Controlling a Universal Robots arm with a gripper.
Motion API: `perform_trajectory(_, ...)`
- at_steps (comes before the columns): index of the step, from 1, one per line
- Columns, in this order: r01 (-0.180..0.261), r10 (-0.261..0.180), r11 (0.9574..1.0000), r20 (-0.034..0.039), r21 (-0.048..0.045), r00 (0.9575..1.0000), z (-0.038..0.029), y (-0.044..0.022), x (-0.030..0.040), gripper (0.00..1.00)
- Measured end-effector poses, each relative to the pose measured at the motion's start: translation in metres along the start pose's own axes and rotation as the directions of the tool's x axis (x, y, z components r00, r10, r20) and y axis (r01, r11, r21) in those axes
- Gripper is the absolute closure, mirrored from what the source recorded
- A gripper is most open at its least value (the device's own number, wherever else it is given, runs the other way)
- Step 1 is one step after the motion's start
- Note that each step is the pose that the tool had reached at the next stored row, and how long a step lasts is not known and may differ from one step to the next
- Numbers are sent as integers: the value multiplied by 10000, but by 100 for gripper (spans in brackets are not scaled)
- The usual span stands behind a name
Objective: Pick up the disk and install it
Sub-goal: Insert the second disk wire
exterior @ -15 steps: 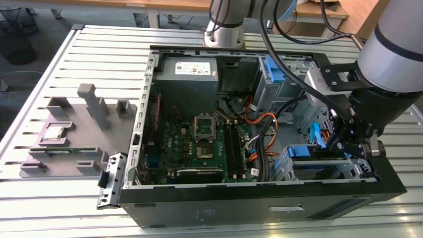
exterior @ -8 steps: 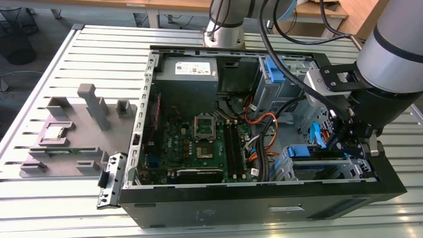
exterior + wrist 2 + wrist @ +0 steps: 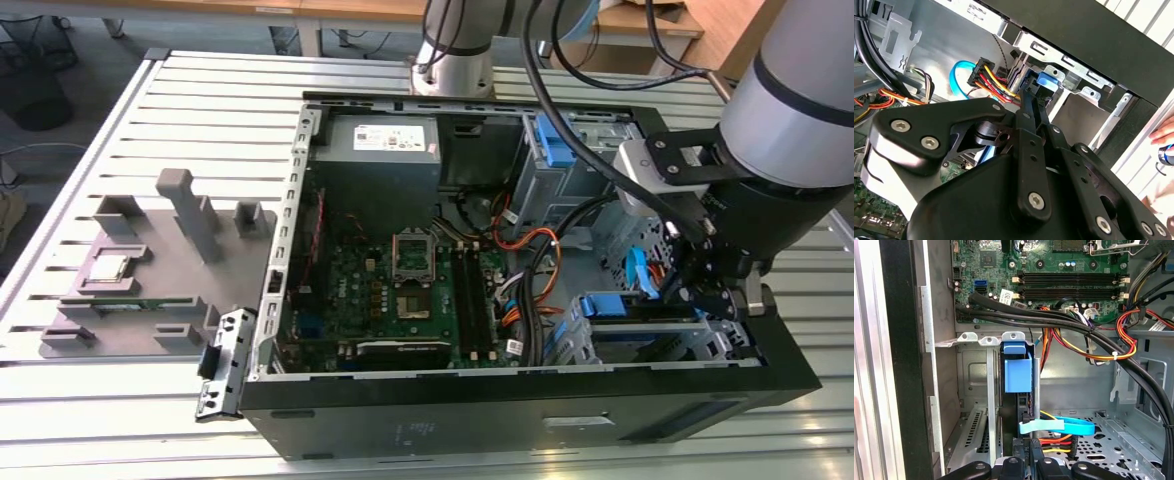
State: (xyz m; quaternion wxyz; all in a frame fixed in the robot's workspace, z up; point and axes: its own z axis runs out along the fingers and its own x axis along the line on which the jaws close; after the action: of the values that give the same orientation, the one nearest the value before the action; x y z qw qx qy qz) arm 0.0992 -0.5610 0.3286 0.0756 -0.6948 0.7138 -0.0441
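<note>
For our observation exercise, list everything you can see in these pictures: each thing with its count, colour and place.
computer case: one, black, open on the slatted table.
slatted table: one, pale grey, under the case.
motherboard: one, green, on the case floor.
power supply: one, grey, far corner of the case.
cables: a bundle, red, yellow, orange and black, across the case interior.
disk: one, blue carrier, standing on edge in the drive cage.
fixture: one, grey, on the table at the exterior view's left.
arm: one, silver and black, over the drive cage.
hand: one, black, at the disk.
</note>
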Motion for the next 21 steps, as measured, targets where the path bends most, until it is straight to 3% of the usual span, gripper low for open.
perform_trajectory(16,-1,1,10000,3,0,10000,-34,-6,-2,83)
perform_trajectory(21,-7,7,10000,42,-1,10000,-35,-6,-2,83)
